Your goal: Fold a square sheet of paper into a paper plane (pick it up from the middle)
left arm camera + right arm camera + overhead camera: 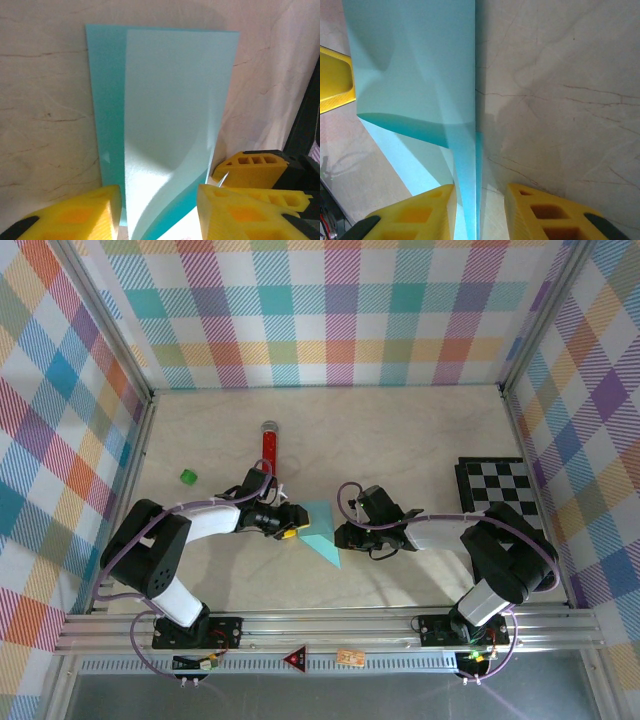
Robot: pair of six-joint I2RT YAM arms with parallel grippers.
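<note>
The light cyan sheet of paper (320,530) lies mid-table, folded into a pointed wedge with its tip toward the near edge. My left gripper (292,521) reaches in from the left at its wide end. In the left wrist view the folded layers (170,100) run away from the gripper (160,215), and a paler flap curls up between the parted yellow fingers (75,215). My right gripper (345,535) comes in from the right. Its jaws (480,215) straddle a raised crease of the paper (420,75), with bare table between the crease and the right finger (545,215).
A red glittery tube (269,445) lies behind the left gripper and a small green object (187,477) sits to the far left. The black-and-white checkered board (500,490) is at the right wall. Plaid walls close three sides.
</note>
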